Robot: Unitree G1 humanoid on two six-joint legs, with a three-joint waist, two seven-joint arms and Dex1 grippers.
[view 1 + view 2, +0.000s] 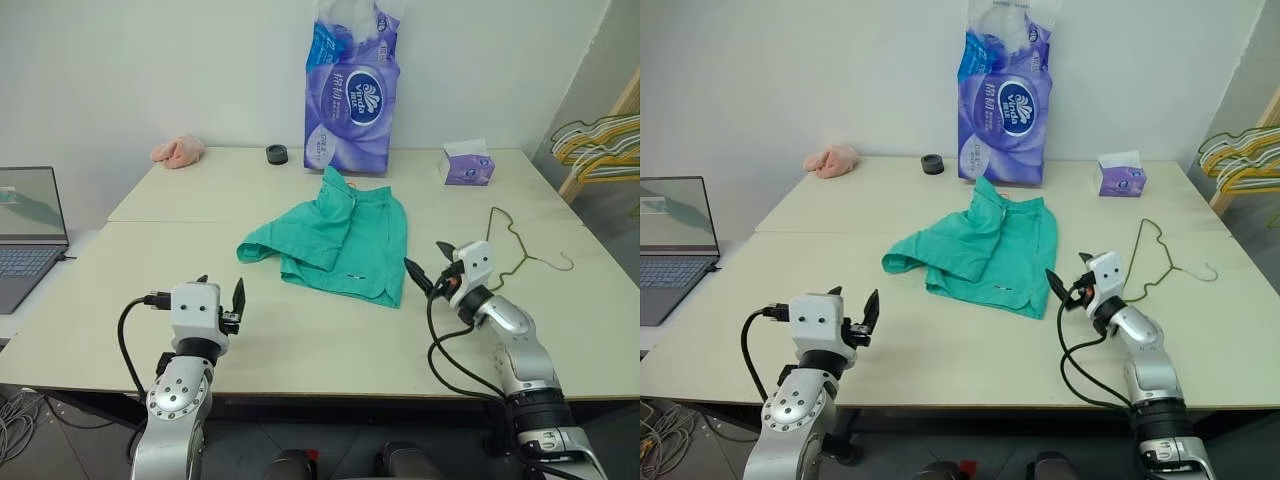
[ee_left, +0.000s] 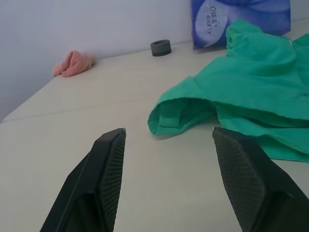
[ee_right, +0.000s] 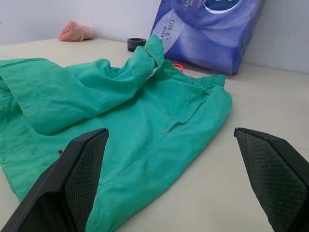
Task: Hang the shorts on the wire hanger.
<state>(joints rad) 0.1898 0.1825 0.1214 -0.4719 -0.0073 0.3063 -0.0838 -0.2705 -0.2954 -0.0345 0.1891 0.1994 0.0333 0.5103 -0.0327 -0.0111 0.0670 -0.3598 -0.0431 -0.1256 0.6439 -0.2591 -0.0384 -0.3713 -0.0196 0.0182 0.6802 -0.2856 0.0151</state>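
Where shorts (image 1: pixel 335 238) end, bare table (image 1: pixel 300 340).

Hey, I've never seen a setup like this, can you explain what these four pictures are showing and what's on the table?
Two pictures look down from a humanoid robot's head; the other two come from cameras on its wrists, looking along black fingers. The left gripper and right gripper are both open and hold nothing. On the pale table lie crumpled teal-green cloth shorts and, to their right, a thin olive-grey wire hanger. Farther back are a small pink cloth lump, a dark ring, a purple tissue pack and a small purple tissue box. An open laptop sits at the left.
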